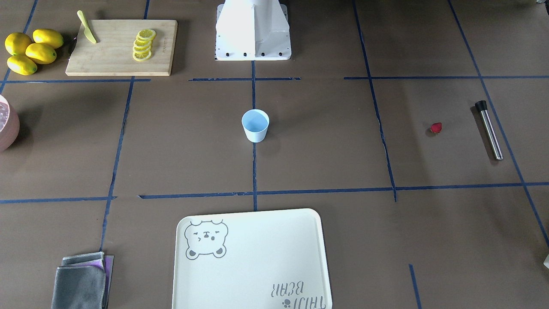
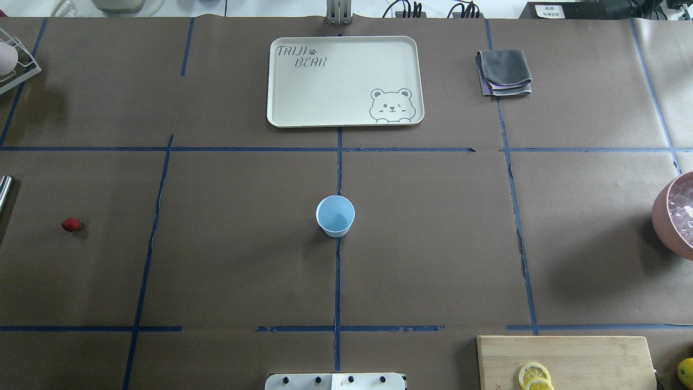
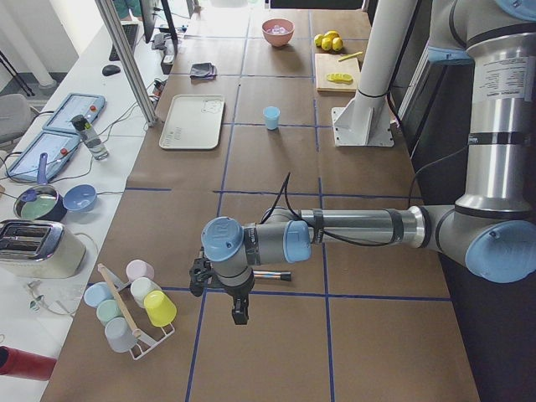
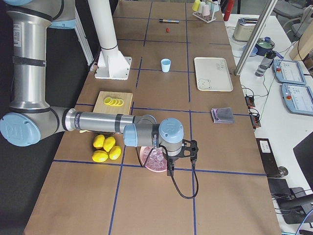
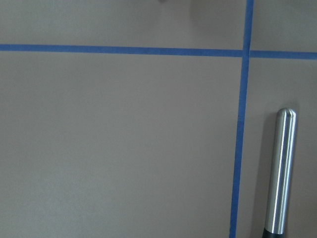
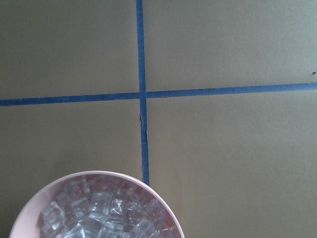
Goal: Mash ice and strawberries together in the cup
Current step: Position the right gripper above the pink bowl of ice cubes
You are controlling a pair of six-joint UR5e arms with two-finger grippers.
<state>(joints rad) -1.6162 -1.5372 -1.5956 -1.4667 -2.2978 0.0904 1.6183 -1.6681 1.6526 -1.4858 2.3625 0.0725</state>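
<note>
1. Progress: none yet. The cup point(image 2: 335, 215) looks empty and stands well apart from both hands, between them.
2. The strawberry point(image 2: 71, 225) lies on the tabletop near the left hand point(image 3: 239, 311), beside a steel rod point(image 1: 489, 130) below that hand.
3. The ice point(image 6: 99, 210) sits in a pink bowl point(image 2: 663, 219) under the right hand point(image 4: 169, 169).
4. Loading and mashing are likely all still to do.
5. Both hands are spread open. The bowl is cut off at the edge of both fixed tabletop views.

Glossy metal rod point(image 1: 489, 131), matt plastic cup point(image 1: 255, 125), smooth wooden board point(image 1: 116, 47).
</note>
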